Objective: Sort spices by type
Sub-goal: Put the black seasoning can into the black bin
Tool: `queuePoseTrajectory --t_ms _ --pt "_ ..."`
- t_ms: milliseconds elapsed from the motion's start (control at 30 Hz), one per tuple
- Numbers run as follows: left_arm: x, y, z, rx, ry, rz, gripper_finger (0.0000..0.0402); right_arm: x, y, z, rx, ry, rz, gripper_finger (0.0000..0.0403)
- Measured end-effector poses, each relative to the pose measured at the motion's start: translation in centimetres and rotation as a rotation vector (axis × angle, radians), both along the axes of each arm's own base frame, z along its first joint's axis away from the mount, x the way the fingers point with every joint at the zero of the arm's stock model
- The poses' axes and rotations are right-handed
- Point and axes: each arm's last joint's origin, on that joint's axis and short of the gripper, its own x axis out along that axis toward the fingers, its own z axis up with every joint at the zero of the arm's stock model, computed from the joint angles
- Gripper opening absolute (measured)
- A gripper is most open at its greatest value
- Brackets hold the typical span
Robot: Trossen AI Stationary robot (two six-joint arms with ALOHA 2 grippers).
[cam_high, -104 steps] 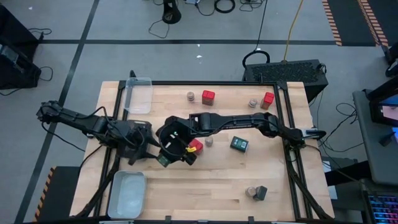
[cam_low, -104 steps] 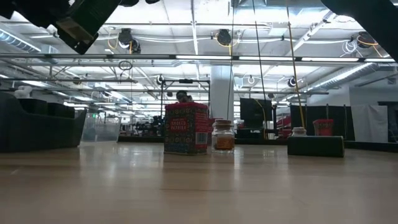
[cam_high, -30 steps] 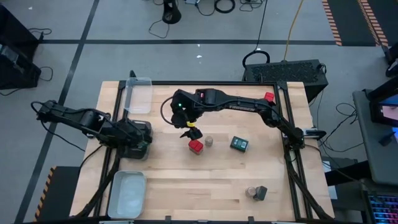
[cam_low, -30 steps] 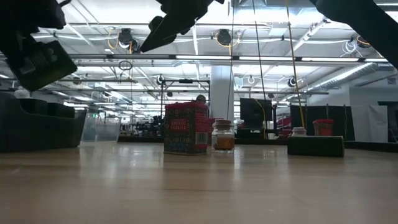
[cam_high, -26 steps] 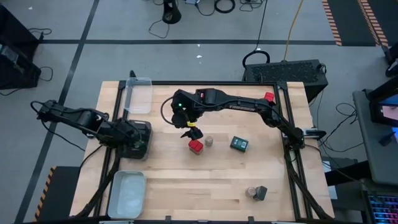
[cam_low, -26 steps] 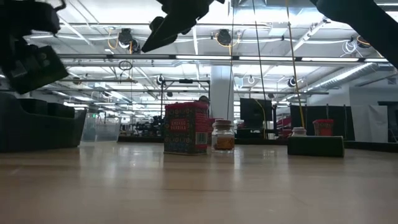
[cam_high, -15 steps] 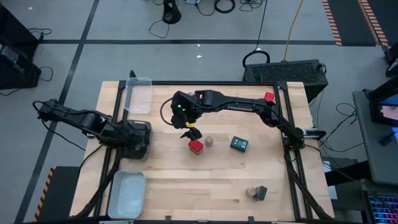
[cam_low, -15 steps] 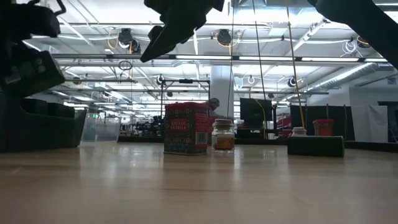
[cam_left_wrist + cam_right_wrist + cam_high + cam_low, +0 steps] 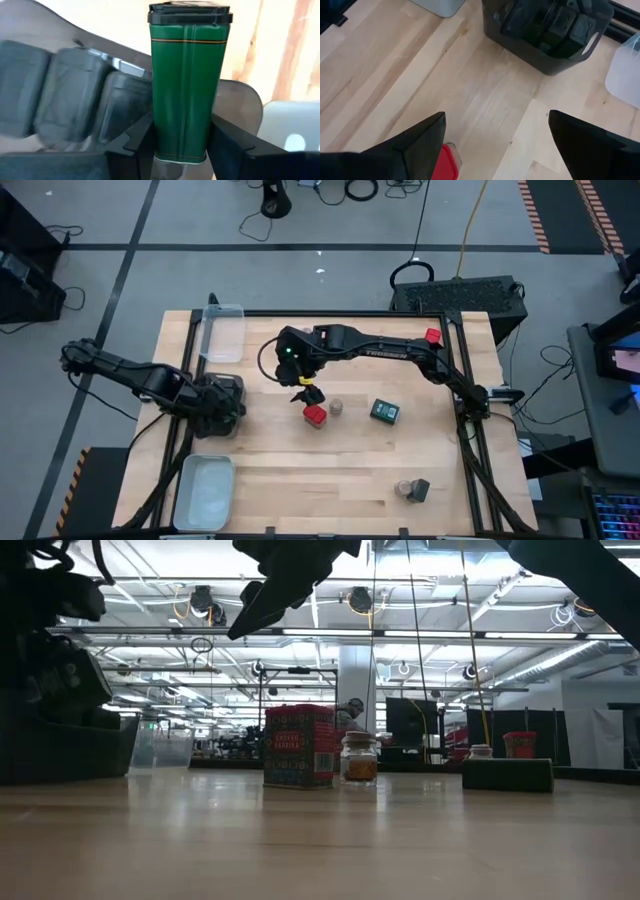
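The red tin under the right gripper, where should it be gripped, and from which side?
The red tin stands upright on the table, with a round jar close beside it. Probably best to come straight down from above and close on the two flat side walls that do not face the jar. The right gripper, open, hangs just above it.

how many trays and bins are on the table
3: a clear tray at the high view's top left, a pale tray at bottom left, a dark bin between them. None seems hidden.
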Motion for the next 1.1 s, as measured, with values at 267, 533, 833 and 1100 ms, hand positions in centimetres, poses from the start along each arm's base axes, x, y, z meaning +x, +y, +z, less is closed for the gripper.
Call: queuePoseTrajectory --t_ms 267,533,833,1100 --pt "0.05 -0.08 -0.44 -0.021 0.007 0.0 0.0152 0.0 -0.04 0.01 0.0 -0.001 -0.001 0.0337" --pt "0.05 -0.08 -0.44 -0.022 0.007 0.001 0.0153 0.02 -0.04 0.02 -0.001 -0.003 -0.001 0.0337" --pt "0.05 -0.08 -0.44 -0.023 0.007 0.001 0.0154 0.06 -0.05 0.05 0.001 -0.007 -0.004 0.0338" --pt "0.19 -0.15 -0.38 -0.033 -0.007 -0.007 0.0207 0.06 -0.05 0.05 0.001 -0.007 -0.004 0.0338"
